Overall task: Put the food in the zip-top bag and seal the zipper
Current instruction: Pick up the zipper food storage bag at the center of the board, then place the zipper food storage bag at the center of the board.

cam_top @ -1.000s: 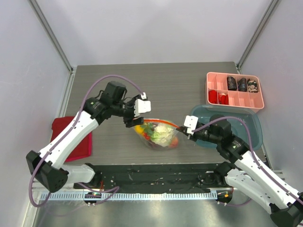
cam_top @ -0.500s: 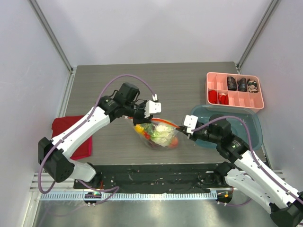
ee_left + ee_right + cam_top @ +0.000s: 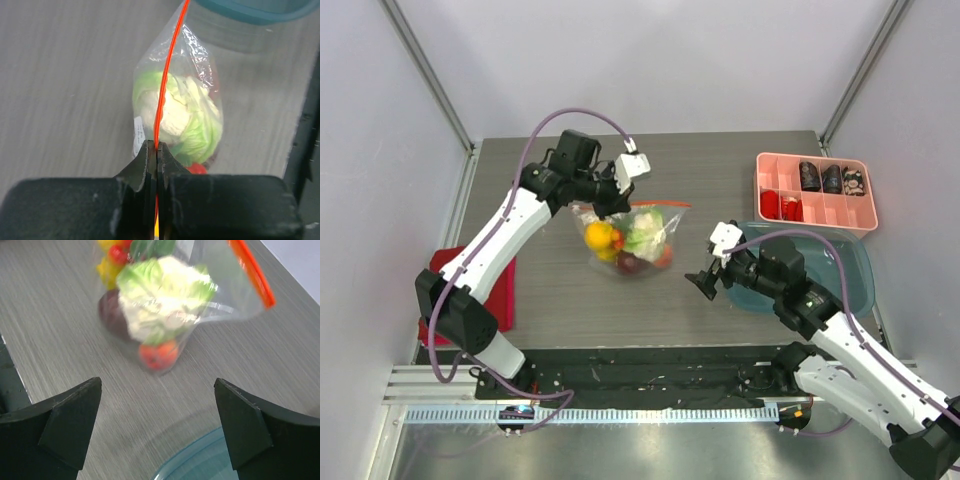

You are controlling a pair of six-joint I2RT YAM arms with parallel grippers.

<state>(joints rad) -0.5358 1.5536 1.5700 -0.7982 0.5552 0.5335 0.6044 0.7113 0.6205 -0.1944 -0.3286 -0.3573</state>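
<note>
The clear zip-top bag [image 3: 628, 235] hangs over the table's middle with the food inside: pale-green cabbage [image 3: 186, 117], an orange [image 3: 599, 236], a red-orange piece [image 3: 159, 354] and a dark-purple piece [image 3: 111, 314]. My left gripper [image 3: 607, 205] is shut on the orange-red zipper [image 3: 167, 75] at the bag's left end, the strip running straight out between the closed jaws. My right gripper [image 3: 704, 284] stands open to the bag's right, apart from it, with nothing between its fingers [image 3: 75, 412]. The zipper's other end [image 3: 252, 272] hangs free.
A teal bowl [image 3: 845, 275] sits under my right arm, its rim [image 3: 200, 455] just below the open jaws. A pink compartment tray [image 3: 815, 190] holds dark pieces at the back right. A folded red cloth [image 3: 470, 290] lies at the left edge.
My left gripper shut on the zipper and carried the bag up and toward the far left. My right gripper let go of the bag's right end, opened wide and drew back.
</note>
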